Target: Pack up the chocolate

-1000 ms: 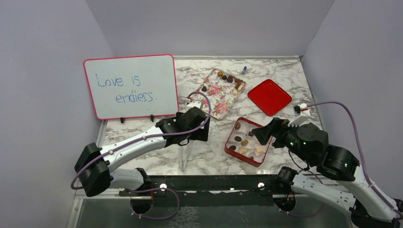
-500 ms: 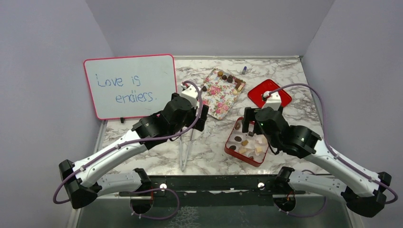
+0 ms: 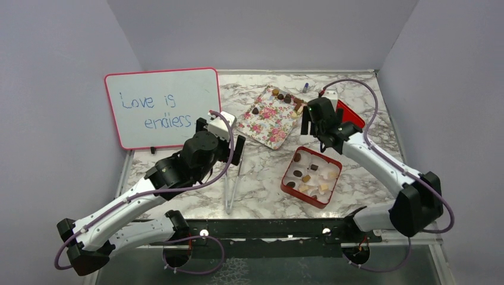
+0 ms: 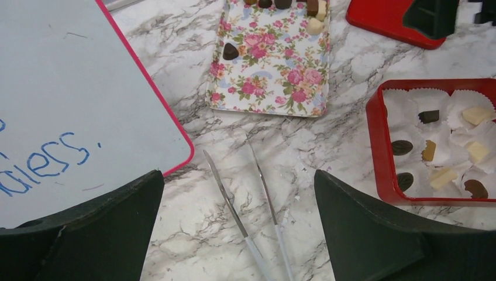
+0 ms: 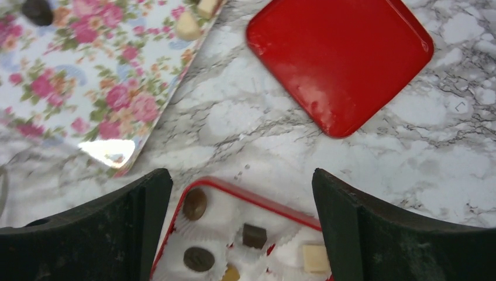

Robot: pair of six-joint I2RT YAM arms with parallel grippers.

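marble-look table [image 3: 261, 172], white with grey veins and a smooth sheen, is the largest thing we see. on its left stands a rectangular whiteboard [image 3: 163, 107] with rounded corners, a pink-red rim and blue handwriting.

next we find a glossy rectangular floral tray [image 4: 269, 82], pink roses on a pale ground. right of it and apart from it lies a flat, shiny red lid [image 5: 339, 64], square with rounded corners. nearer us sits a red box [image 4: 374, 152] lined with crinkled white paper cups.

we see the matte black left gripper [image 4: 238, 181] hanging above the table with its fingers spread wide and nothing between them. the right gripper [image 5: 241, 175] hovers over the box's far edge, equally wide apart and holding nothing.

thin metal tweezers [image 4: 232, 206] lie flat between whiteboard and box, their tips towards the tray.

the chocolate [image 4: 231, 51] is in two places. on the tray, one dark heart-shaped piece lies alone, and a cluster of dark, brown and cream pieces sits at the far end. in the box, dark ovals, a dark block and cream blocks sit one to a cup.

a small blue-capped object [image 3: 305, 87] lies just beyond the tray.
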